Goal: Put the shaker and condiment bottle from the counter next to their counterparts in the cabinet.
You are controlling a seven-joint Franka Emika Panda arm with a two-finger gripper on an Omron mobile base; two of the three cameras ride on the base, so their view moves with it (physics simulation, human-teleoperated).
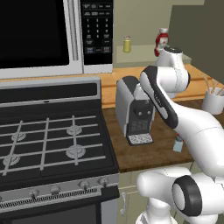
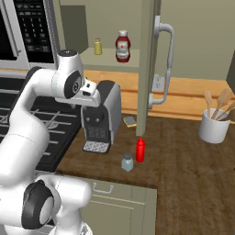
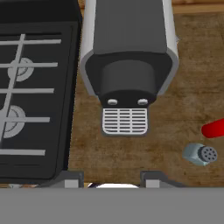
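Note:
The pale blue shaker [image 2: 127, 162] [image 1: 178, 143] [image 3: 200, 154] stands on the wood counter [image 2: 183, 156] near its front edge. Just right of it is the slim red condiment bottle [image 2: 140, 150] [image 3: 213, 129]. My gripper [image 3: 111, 179] hangs above the coffee machine, pointing down, open and empty, to the left of both items. On the open cabinet's shelf [image 2: 110, 64] stand the yellow shaker [image 2: 97, 46] [image 1: 127, 44] and the wide red bottle with a white cap [image 2: 122, 47] [image 1: 162, 40]. The cabinet door [image 2: 147, 69] stands open, edge-on above the red bottle.
A grey coffee machine [image 2: 103, 117] [image 3: 129, 57] [image 1: 133, 109] sits under my hand. The gas stove [image 1: 48, 140] lies to its left, with the microwave [image 1: 43, 35] above. A white crock of wooden utensils [image 2: 213, 126] stands at the right. A small sponge [image 2: 130, 120] lies just right of the machine.

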